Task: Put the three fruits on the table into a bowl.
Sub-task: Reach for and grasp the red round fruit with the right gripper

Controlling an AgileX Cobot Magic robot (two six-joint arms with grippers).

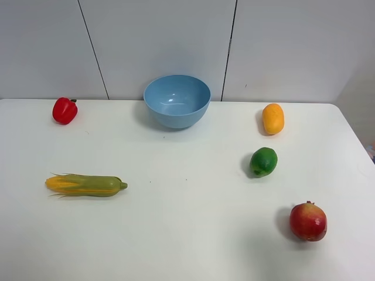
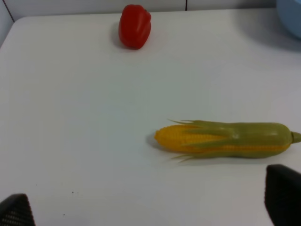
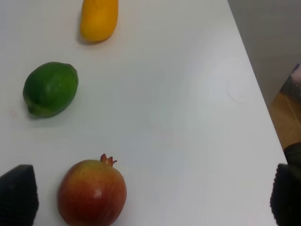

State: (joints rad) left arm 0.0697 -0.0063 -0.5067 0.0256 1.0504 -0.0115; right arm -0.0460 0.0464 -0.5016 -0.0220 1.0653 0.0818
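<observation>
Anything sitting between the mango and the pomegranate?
Yes: the green lime lies roughly between the mango and the pomegranate, touching neither. Exterior high view shows it; right wrist view too.

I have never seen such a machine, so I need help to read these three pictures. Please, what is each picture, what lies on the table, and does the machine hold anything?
This is a robot with two arms. One picture comes from a high camera looking down at the white table. The other two come from cameras on the wrists. The dark tips at their lower corners are the fingers of the left end effector and the right end effector.

On the table stand a light blue bowl, a mango, a lime-like green fruit and a pomegranate. On the left lie a red bell pepper and a corn cob.

Both end effectors are open and hold nothing. The bowl looks empty.
</observation>
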